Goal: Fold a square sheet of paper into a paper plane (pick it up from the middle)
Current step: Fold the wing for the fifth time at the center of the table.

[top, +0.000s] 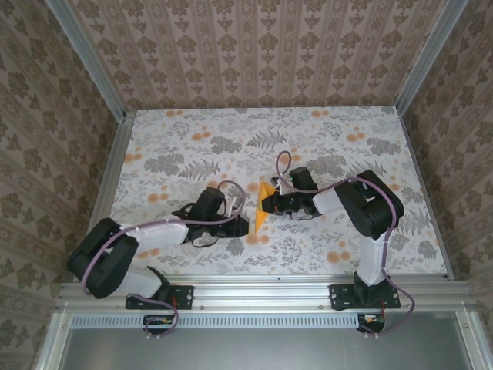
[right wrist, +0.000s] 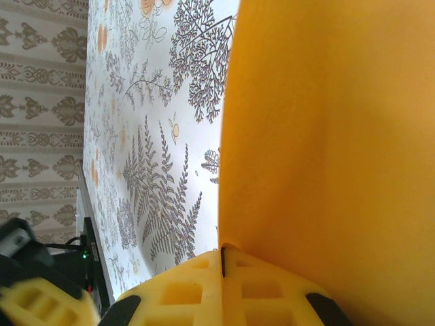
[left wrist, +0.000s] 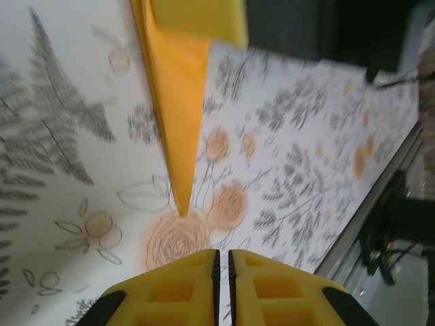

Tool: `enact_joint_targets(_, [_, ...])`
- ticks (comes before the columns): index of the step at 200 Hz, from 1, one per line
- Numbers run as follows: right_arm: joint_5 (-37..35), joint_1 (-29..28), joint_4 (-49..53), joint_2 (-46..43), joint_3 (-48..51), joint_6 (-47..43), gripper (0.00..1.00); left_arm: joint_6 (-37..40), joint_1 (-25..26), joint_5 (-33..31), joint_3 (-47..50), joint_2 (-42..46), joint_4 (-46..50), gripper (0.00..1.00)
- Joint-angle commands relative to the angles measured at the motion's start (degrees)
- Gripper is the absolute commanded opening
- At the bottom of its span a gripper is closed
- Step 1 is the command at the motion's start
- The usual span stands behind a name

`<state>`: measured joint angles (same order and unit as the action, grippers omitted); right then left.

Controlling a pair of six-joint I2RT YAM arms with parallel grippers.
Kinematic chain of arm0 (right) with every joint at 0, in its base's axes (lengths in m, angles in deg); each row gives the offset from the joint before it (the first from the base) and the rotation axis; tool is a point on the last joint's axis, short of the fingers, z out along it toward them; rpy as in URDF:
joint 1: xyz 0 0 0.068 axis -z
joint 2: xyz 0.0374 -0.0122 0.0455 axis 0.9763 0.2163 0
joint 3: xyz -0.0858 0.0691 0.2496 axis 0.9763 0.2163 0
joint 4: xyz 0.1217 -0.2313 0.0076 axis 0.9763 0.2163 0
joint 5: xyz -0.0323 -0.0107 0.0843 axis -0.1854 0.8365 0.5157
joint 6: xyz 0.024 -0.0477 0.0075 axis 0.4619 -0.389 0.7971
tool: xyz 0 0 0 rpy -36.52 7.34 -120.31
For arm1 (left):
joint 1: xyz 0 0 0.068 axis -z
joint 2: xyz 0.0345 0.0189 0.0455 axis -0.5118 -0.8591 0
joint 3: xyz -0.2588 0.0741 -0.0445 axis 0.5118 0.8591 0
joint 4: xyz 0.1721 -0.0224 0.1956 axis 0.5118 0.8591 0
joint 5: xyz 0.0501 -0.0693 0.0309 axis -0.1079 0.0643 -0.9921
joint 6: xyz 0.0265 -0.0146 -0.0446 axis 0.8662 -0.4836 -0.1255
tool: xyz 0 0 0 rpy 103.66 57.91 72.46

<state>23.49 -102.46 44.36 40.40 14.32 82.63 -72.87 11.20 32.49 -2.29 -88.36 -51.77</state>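
The right gripper (right wrist: pixel 222 250) has its jaws clenched on the plane (right wrist: pixel 326 136). The orange paper's edge goes into the seam between the two yellow fingers (right wrist: pixel 272 292), and the sheet rises from there as a broad folded face.

In the top view this gripper (top: pixel 271 203) reaches in from the right and grips the wide, far part of the plane (top: pixel 263 206), which sits near the middle of the table (top: pixel 347 239).

The plane is a narrow dart. Its long axis runs from far to near, leaning a little to the left. The point faces the near edge and the left gripper.

The left gripper (left wrist: pixel 223 252) has its jaws drawn almost together, with only a thin dark slit between the yellow pads (left wrist: pixel 177 285) and nothing in it. It lies low over the table, just beside the dart's tip and apart from it.

In the left wrist view the tip (left wrist: pixel 182 212) comes down over a printed rose (left wrist: pixel 178 239), aimed to the left of the slit. Whether the tip touches the table cannot be told. The layered folds widen upward from the point.

The aluminium rail (top: pixel 269 287) runs along the near edge behind both arms.
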Motion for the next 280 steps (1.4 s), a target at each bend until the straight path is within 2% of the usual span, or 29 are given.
enact_joint_targets(1, [-7.6, 1.3, 6.2, 3.0, 0.8, -0.6, 0.0, -2.8, -0.5, -2.1, -2.1, -0.1, -1.5, 0.15])
enact_joint_targets(87, [-6.7, 1.4, 6.5, 3.1, 0.2, -0.4, 0.0, -4.2, -0.1, -0.1, -8.8, -14.8, -8.5, 0.08])
enact_joint_targets(208, [-6.2, 1.4, 6.2, 3.1, 0.2, 0.0, 0.0, -1.0, 1.0, -0.5, -10.8, -21.2, -6.3, 0.05])
enact_joint_targets(238, [-5.8, 1.4, 6.6, 1.2, 0.0, 1.3, 0.1, -0.4, 1.3, -0.8, -10.8, -22.1, -5.9, 0.04])
enact_joint_targets(280, [-8.4, 1.5, 15.4, -5.3, -2.7, 2.2, 0.17, 0.5, 1.7, -1.7, -10.6, -22.6, -4.2, 0.03])
